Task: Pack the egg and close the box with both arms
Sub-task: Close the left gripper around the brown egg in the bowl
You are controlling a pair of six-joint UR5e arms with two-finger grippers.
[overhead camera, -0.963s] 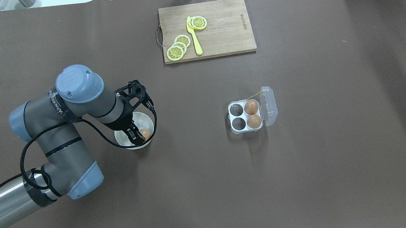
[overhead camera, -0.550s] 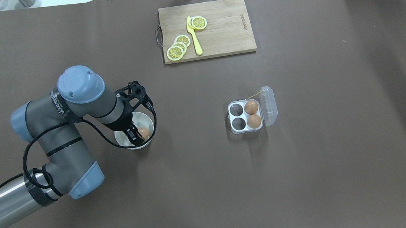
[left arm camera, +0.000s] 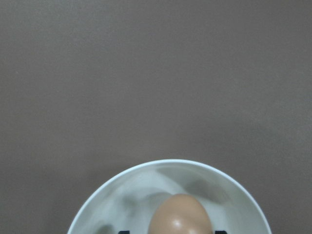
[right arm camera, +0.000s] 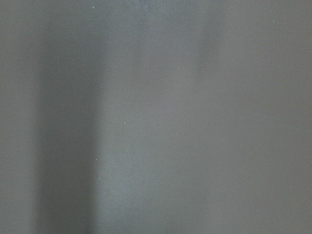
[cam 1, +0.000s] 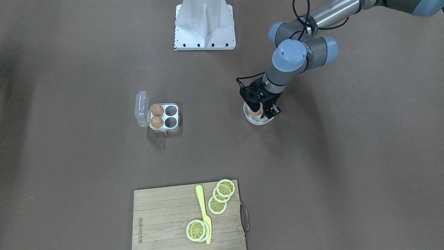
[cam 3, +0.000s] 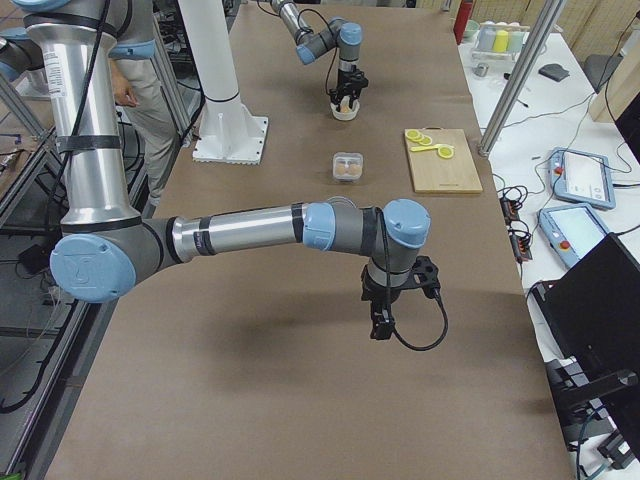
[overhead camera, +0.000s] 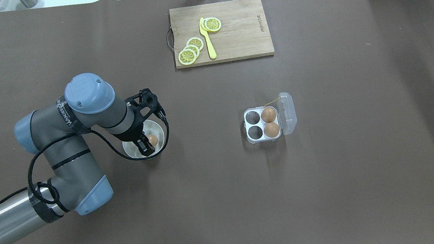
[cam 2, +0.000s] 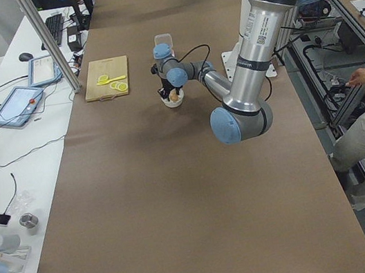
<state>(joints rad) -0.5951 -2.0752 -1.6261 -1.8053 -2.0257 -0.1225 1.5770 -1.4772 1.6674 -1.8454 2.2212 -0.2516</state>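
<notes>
My left gripper is closing on a light-brown egg in the round white bowl. The front view shows the egg between the black fingers in the bowl. In the left wrist view the egg sits at the bottom edge, with the bowl around it. The clear egg box stands to the right with its lid open. It holds two brown eggs and has two free cells. My right gripper shows only in the right side view, and I cannot tell its state.
A wooden cutting board with lemon slices and a yellow knife lies at the far side. The white stand is at the robot's edge. The right wrist view shows only brown table.
My left gripper has stayed almost in place, with the egg between its fingers. The box and its eggs have not moved.
</notes>
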